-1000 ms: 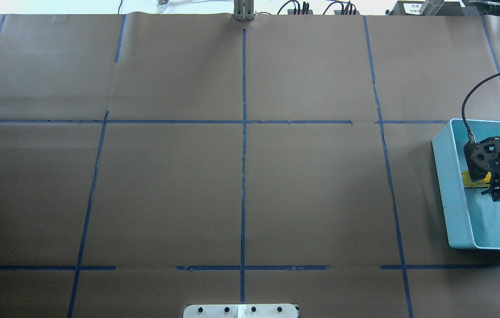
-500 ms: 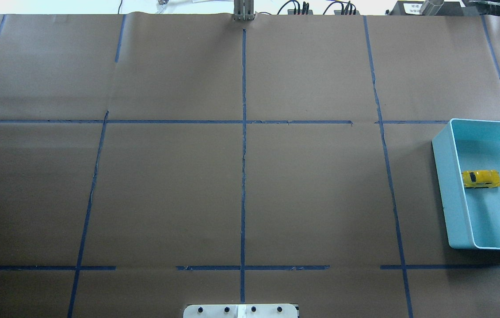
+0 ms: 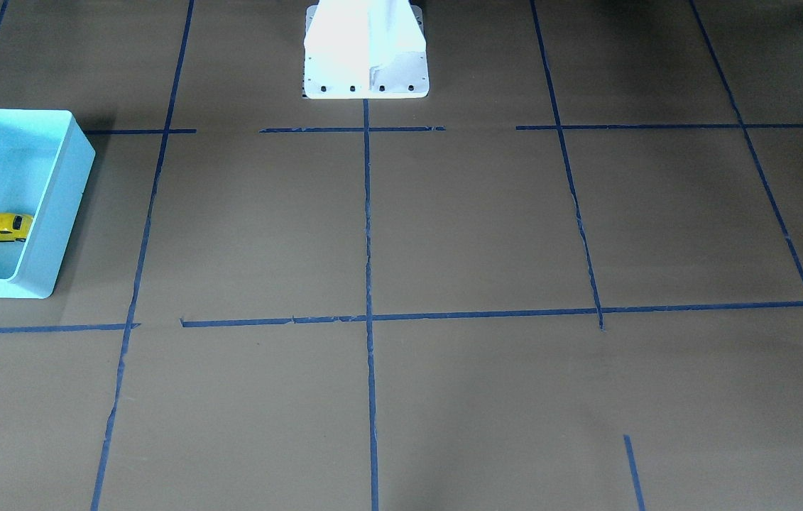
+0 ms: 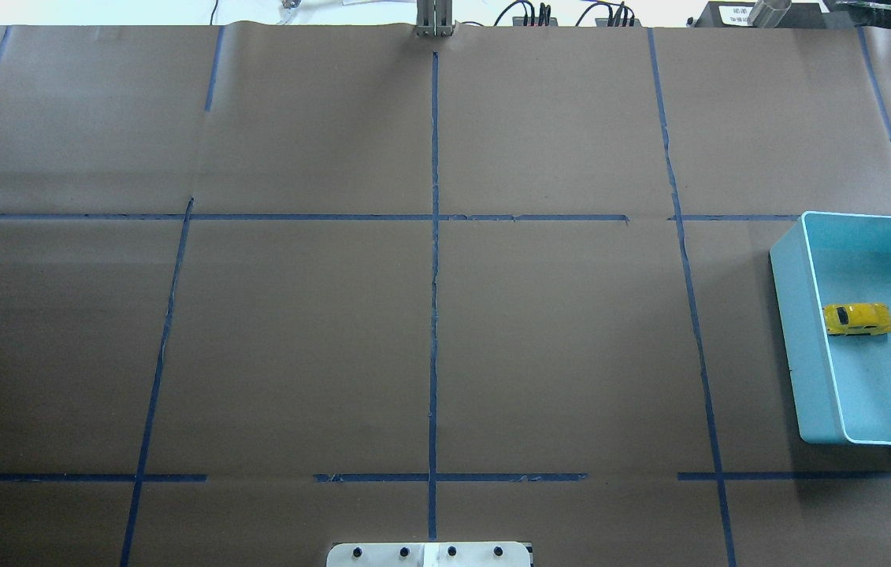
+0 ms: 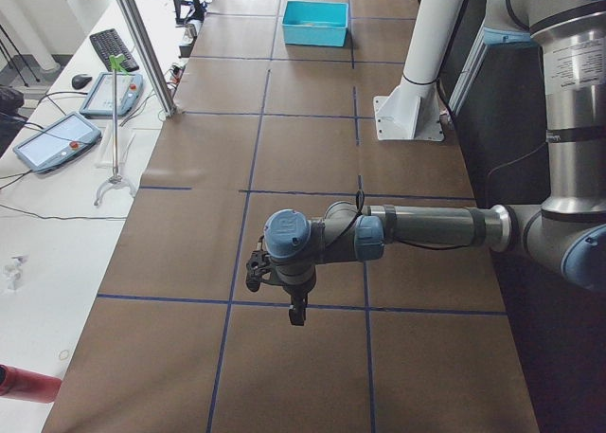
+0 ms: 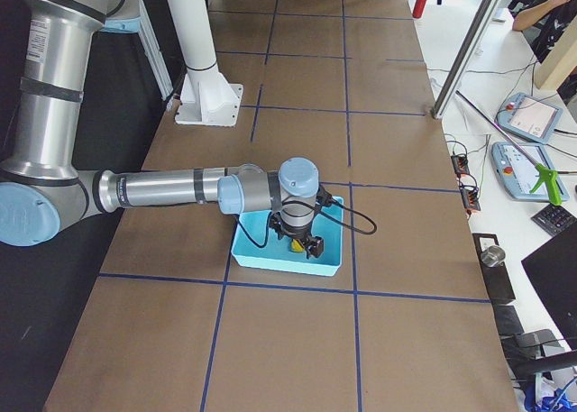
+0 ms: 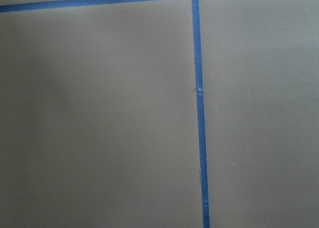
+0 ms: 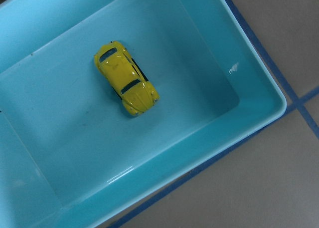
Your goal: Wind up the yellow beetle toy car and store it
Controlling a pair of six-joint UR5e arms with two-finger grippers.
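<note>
The yellow beetle toy car (image 4: 857, 319) lies alone on the floor of the light blue bin (image 4: 796, 339) at the table's right edge. It also shows in the front view (image 3: 1, 228) and in the right wrist view (image 8: 126, 78), free of any fingers. My right gripper (image 6: 304, 242) shows in the right side view and at the top edge of the left side view, hanging above the bin (image 6: 270, 260); I cannot tell if it is open or shut. My left gripper (image 5: 296, 316) shows only in the left side view, over bare table far from the bin (image 5: 315, 30); I cannot tell its state.
Brown paper with blue tape lines (image 4: 434, 315) covers the table. The white robot base (image 3: 366, 50) stands at the near middle edge. A metal post (image 4: 435, 20) and cables sit at the far edge.
My right arm has pulled away to the right, out of the overhead view. The yellow car, half hidden under the gripper a second ago, stays in the bin uncovered.
</note>
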